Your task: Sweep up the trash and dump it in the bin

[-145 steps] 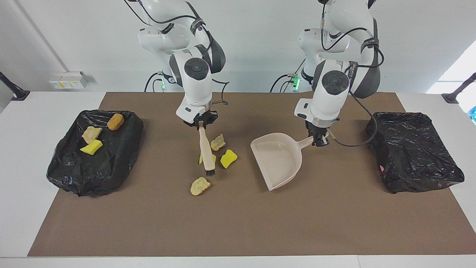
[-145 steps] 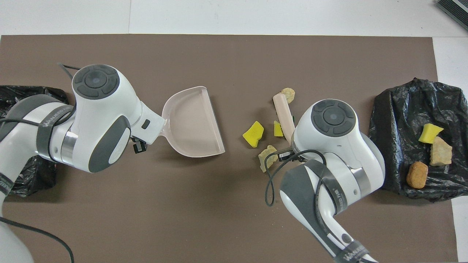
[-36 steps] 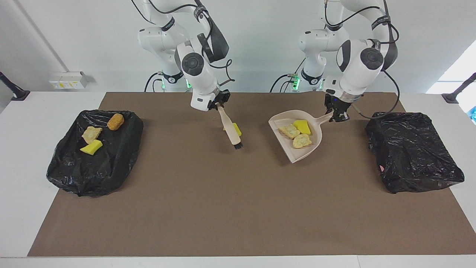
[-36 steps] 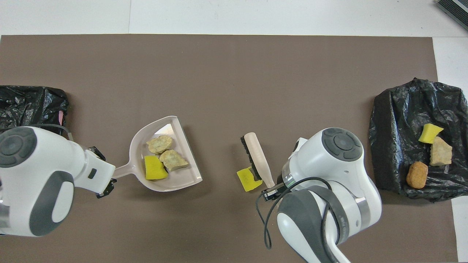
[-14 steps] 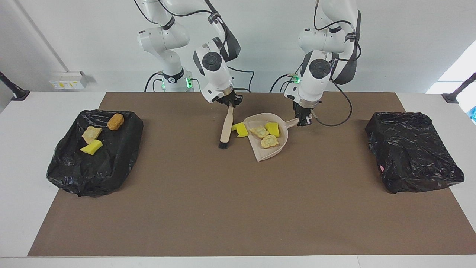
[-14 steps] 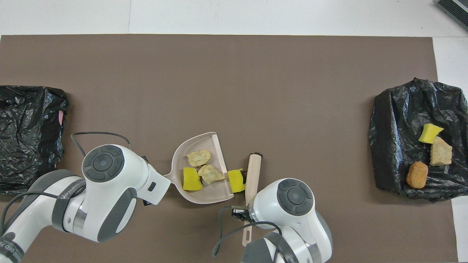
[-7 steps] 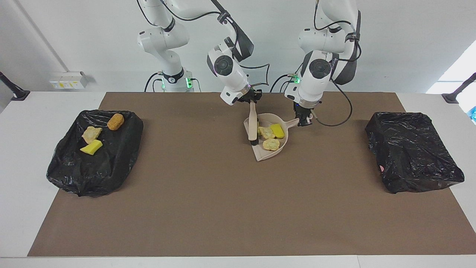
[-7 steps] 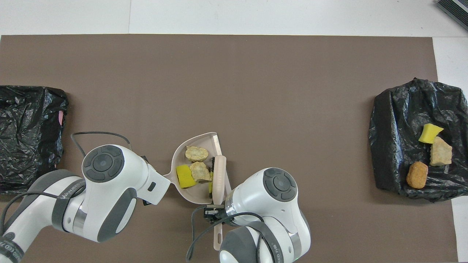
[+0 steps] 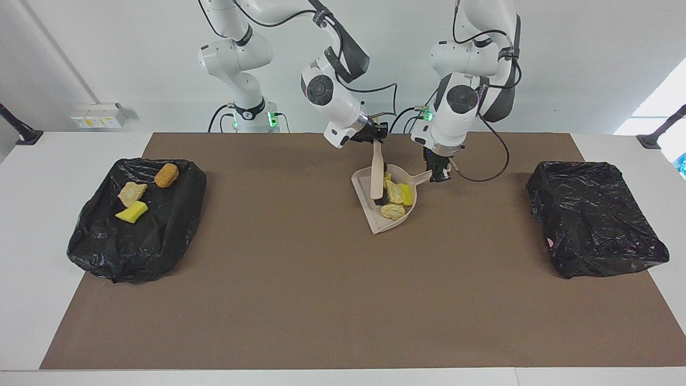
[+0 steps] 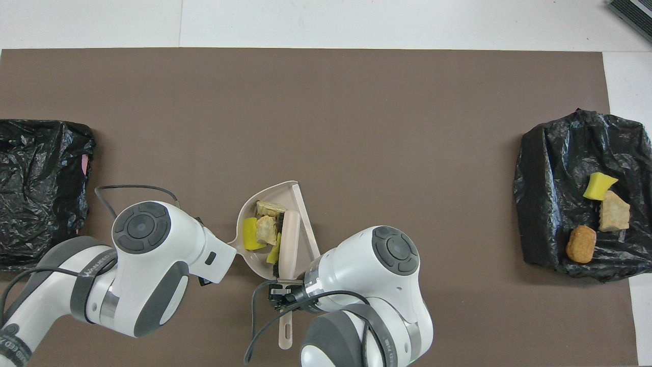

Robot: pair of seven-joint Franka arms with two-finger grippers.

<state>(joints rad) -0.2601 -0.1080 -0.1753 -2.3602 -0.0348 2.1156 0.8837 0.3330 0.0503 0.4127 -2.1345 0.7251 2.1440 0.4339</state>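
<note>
My arms are glossy white with dark grey joint caps, black cables looped alongside, green base lights and black grippers.

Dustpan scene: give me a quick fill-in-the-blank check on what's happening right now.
1. The left gripper is shut on the handle of the ____.
2. The right gripper holds the brush, whose bristles are inside the ____.
3. The scraps in the dustpan are yellow and ____.
4. The orange-brown lump lies on a black ____.

Missing words: dustpan; dustpan; beige; bag

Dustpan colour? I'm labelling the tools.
Pale beige-pink plastic dustpan, best seen in the overhead view.
</note>
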